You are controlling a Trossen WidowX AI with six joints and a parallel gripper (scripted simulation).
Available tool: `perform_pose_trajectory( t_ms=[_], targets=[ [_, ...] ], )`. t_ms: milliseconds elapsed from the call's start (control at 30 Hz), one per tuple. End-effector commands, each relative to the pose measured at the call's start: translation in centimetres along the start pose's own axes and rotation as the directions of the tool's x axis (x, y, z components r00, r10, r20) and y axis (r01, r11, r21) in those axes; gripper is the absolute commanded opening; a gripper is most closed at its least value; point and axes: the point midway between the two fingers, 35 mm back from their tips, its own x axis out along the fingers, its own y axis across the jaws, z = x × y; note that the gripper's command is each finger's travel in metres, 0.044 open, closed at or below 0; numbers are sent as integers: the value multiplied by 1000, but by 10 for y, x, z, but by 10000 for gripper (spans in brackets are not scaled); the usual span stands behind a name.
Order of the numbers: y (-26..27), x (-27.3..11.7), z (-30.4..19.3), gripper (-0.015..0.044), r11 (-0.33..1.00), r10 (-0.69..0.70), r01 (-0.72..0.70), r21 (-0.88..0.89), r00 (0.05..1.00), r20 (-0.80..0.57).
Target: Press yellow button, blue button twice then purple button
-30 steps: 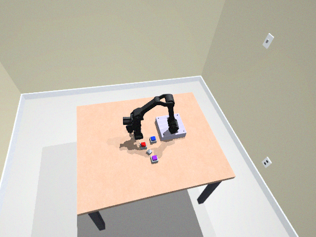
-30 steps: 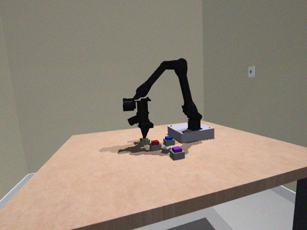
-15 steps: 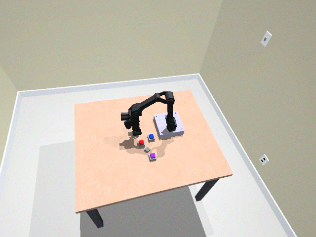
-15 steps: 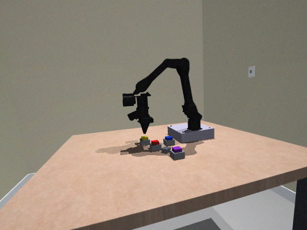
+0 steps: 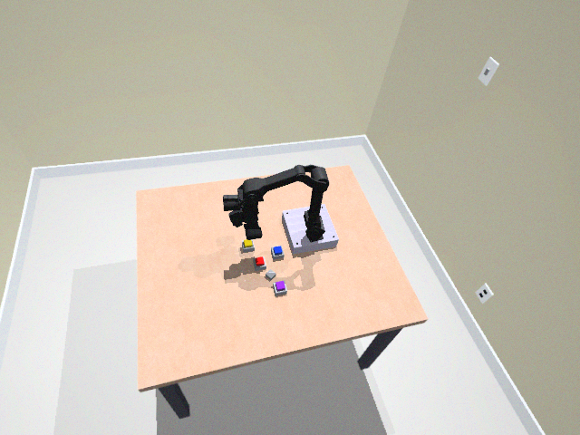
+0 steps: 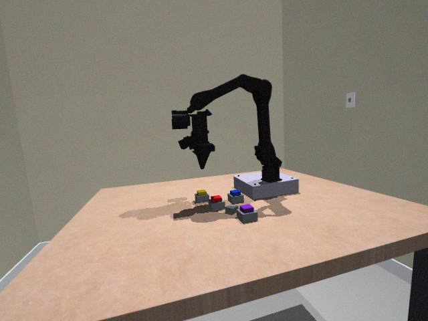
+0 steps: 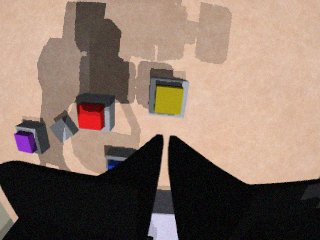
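Black fingertips, together and gripping nothing, hang above the buttons.

In the wrist view, the left finger partly hides the blue button (image 5: 277, 251) (image 6: 235, 195) (image 7: 114, 164); the yellow button (image 5: 247, 245) (image 6: 201, 194) (image 7: 168, 100) shows whole, the purple one (image 5: 280, 286) (image 6: 247, 212) (image 7: 26, 142) far left, beyond a small grey block (image 5: 270, 275) (image 6: 231, 208) (image 7: 64, 128).

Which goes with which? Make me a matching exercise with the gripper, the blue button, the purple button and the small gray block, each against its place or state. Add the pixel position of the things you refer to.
1. gripper (image 5: 253, 237) (image 6: 202, 168) (image 7: 166, 142)
2. blue button (image 5: 277, 250) (image 6: 235, 192) (image 7: 114, 165)
3. purple button (image 5: 280, 285) (image 6: 247, 208) (image 7: 24, 142)
4. small gray block (image 5: 270, 275) (image 6: 231, 208) (image 7: 64, 128)

A. between the red and purple buttons
B. raised above the buttons, fingers nearly together
C. farthest button from the gripper
D. nearest button to the arm's base

Pairs: 1-B, 2-D, 3-C, 4-A
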Motion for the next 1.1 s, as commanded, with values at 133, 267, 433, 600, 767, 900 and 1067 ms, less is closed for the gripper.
perform_pose_trajectory(
  t_ms=[133,267,433,600,767,900,1067],
  targets=[
    [46,-4,-82,20,1000,4,-4,-6,1000,-17],
    [55,1,-112,20,1000,5,-5,-6,1000,-20],
    [55,19,-110,20,1000,5,-5,-6,1000,-20],
    [55,63,-113,20,1000,5,-5,-6,1000,-20],
    [55,65,-113,20,1000,5,-5,-6,1000,-20],
    [55,72,-112,20,1000,5,-5,-6,1000,-20],
    [55,80,-112,20,1000,5,-5,-6,1000,-20]
  ],
)
